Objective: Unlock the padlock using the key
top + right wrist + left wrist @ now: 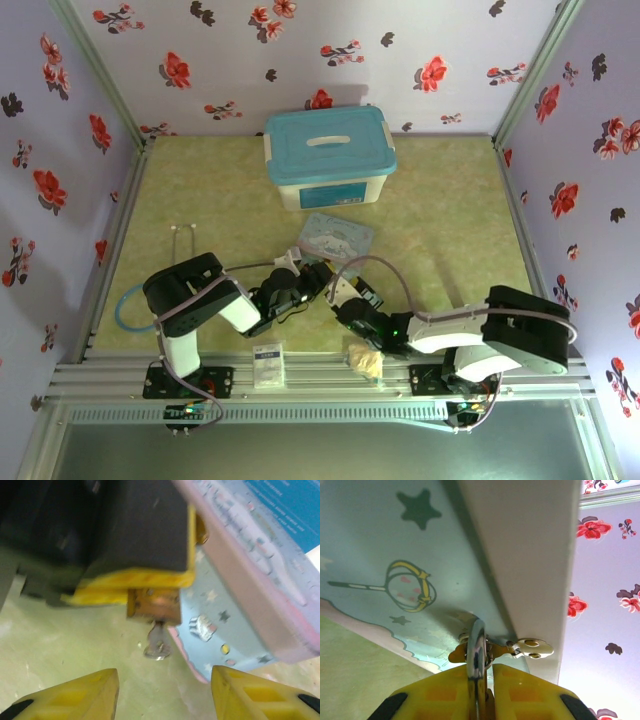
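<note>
The left gripper (481, 681) is being held shut on the padlock (152, 604), with the key (158, 643) sticking out of the end away from its fingers. The right gripper (165, 690) is about half open and empty, just short of the key, with a blue tin (235, 605) beside both.

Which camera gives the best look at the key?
The right wrist view: the key sticks out beneath the padlock, close and unobstructed, though slightly blurred. In the top view it is too small to tell, and in the left wrist view I cannot make it out.
</note>
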Robot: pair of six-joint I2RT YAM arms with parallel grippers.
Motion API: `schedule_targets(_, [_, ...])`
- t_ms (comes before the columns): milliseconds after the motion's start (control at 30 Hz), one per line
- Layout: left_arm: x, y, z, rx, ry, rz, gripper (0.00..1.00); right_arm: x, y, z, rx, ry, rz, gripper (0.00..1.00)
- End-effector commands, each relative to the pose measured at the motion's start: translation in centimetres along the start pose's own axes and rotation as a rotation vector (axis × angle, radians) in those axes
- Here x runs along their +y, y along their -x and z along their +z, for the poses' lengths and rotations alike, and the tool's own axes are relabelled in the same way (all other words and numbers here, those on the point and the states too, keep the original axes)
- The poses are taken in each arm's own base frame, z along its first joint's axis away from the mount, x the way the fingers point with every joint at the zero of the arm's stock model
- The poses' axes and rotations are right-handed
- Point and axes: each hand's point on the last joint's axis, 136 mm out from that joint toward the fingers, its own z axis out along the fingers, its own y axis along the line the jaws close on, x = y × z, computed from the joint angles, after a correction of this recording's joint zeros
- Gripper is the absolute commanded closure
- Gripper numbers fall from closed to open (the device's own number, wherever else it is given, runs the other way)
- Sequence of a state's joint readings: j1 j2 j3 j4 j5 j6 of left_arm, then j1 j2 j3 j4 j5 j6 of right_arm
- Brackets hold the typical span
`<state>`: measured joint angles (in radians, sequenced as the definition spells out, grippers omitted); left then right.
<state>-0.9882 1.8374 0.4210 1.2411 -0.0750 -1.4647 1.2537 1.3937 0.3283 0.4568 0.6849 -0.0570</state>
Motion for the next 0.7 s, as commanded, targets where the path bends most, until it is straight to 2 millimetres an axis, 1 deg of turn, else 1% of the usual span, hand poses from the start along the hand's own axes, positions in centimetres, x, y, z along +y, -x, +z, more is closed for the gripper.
schedule_targets(0, [-2.2,0.0,-0.6,0.003,-0.072,0.009,1.0,0.3,0.1,0.0,-0.091,-0.01,-0.034,0.47])
schedule_targets(100, [-1.7,0.0,-0.6,0.006,-0.061,0.001,1.0,-0.3,0.5,0.2,-0.116,-0.06,-0.008,0.46])
schedule_targets(267, [-1.8,-0.1,-0.5,0.007,-0.063,0.007,1.0,0.2,1.9,0.8,-0.129,-0.057,-0.046,0.47])
schedule_targets(433, [-1.8,0.0,-0.5,0.009,-0.064,0.005,1.0,0.3,3.0,1.5,-0.131,-0.083,-0.088,0.47])
schedule_targets(567, [-1.8,-0.1,-0.5,0.01,-0.064,0.005,1.0,-0.1,3.7,2.0,-0.126,-0.131,-0.103,0.51])
schedule_targets(667, [-2.0,0.0,-0.5,0.01,-0.068,0.008,1.0,-0.4,3.4,2.4,-0.098,-0.159,-0.119,0.58])
